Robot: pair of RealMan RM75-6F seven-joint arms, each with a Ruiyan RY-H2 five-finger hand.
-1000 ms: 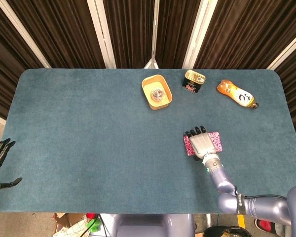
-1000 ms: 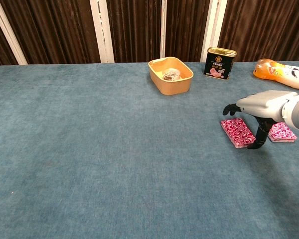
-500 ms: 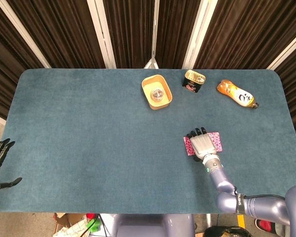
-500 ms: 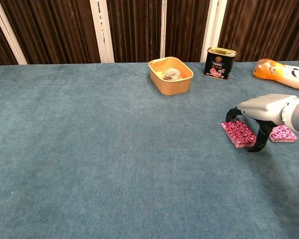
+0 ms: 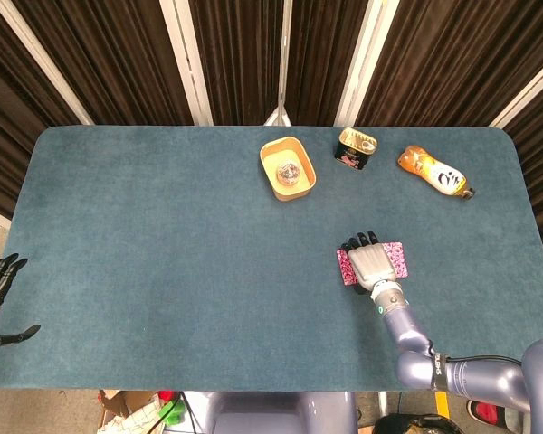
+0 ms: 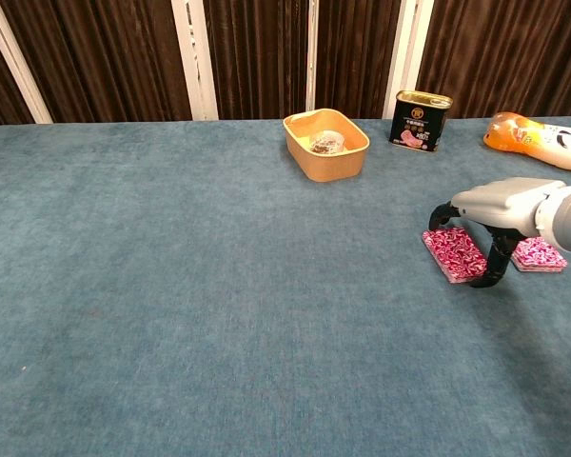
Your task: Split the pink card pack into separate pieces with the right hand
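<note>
The right hand (image 6: 490, 228) arches, fingers curled down, over two flat pink patterned card stacks (image 6: 454, 254) (its grip is unclear) on the felt-like teal table (image 6: 219, 286).

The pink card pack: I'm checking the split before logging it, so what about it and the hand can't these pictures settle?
- Head view: the right hand covers the pink card pack; any gap is hidden.
- Chest view: contact between fingers and near pink pile is unclear.
- Far pink pile: partly behind the hand.
</note>
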